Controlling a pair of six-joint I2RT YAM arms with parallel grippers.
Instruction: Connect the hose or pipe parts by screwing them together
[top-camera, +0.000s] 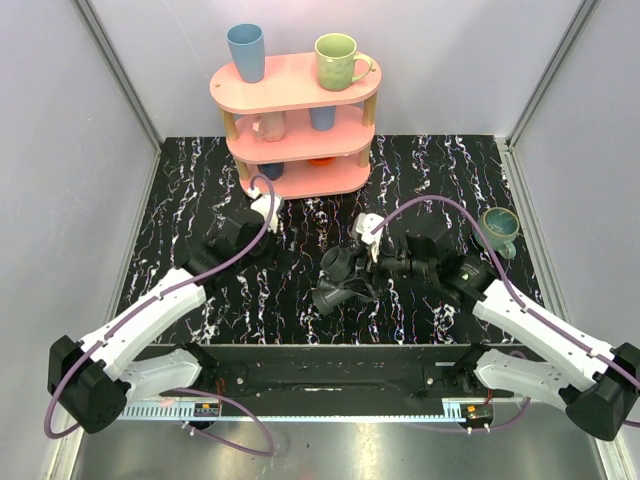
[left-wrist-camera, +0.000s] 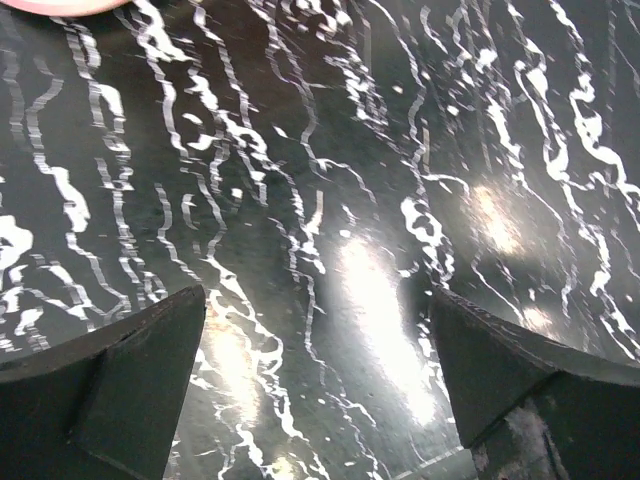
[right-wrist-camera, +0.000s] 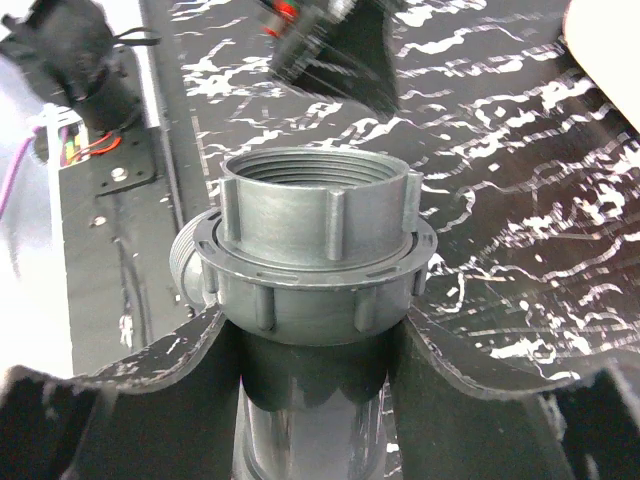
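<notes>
The black pipe parts (right-wrist-camera: 315, 250) stand joined in my right gripper (right-wrist-camera: 315, 335), a ribbed threaded collar on top of a smooth tube, with a threaded side branch (right-wrist-camera: 188, 262) to the left. Both right fingers press against the tube just under the collar. Seen from above, the pipe parts (top-camera: 338, 282) are held at the table's middle by the right gripper (top-camera: 362, 266). My left gripper (top-camera: 266, 238) is off to the left near the shelf. In its wrist view the left gripper (left-wrist-camera: 320, 300) is open wide over bare marbled table with nothing between its fingers (left-wrist-camera: 130, 370).
A pink three-tier shelf (top-camera: 300, 90) stands at the back with a blue cup (top-camera: 246, 50), a green mug (top-camera: 338, 60) and more cups below. A teal mug (top-camera: 498, 228) sits on the table at the right. Grey walls close in both sides.
</notes>
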